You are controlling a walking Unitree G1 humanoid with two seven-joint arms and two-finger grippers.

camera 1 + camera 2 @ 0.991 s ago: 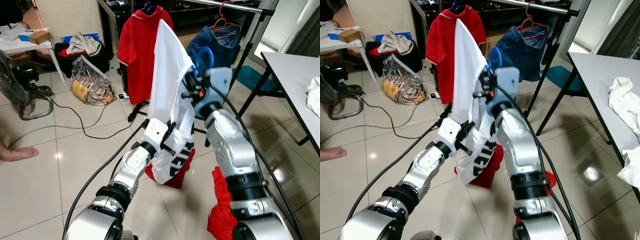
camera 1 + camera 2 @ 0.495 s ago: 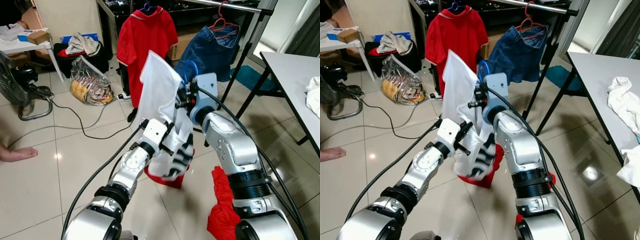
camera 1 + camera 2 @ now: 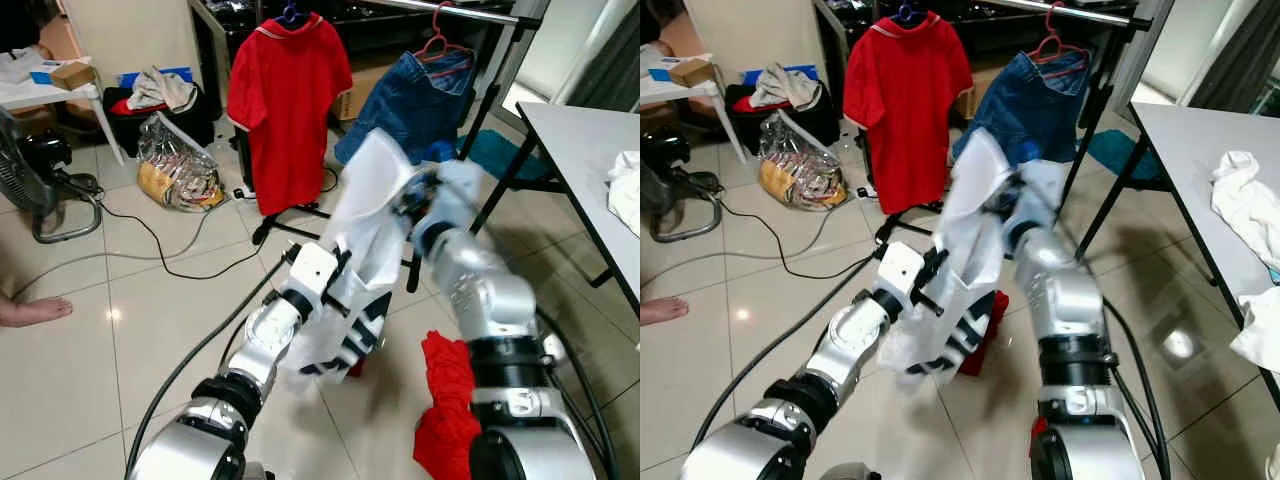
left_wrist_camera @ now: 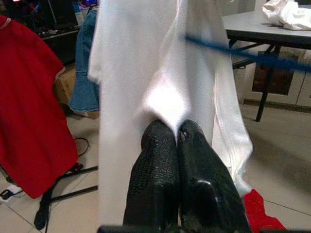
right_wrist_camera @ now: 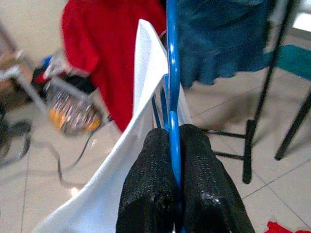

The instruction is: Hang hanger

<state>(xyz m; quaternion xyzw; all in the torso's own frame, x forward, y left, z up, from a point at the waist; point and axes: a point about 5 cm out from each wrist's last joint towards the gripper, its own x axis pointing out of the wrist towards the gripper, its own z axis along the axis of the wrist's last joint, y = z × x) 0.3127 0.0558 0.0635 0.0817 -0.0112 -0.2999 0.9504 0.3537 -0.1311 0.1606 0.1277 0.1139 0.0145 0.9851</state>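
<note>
**The shirt may slide off before we reach the rail**

Our right gripper [image 5: 171,141] pinches the blue hanger [image 5: 172,63]; our left gripper [image 4: 177,138] is pressed together on the white shirt [image 3: 365,230] draped there — below the rail [image 3: 450,10]. Pulling apart could drag the cloth off.

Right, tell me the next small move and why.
Probably lift the right hand, shut on the blue hanger, toward the rail. The white shirt sits well below it, and the left hand pinches the cloth.
</note>
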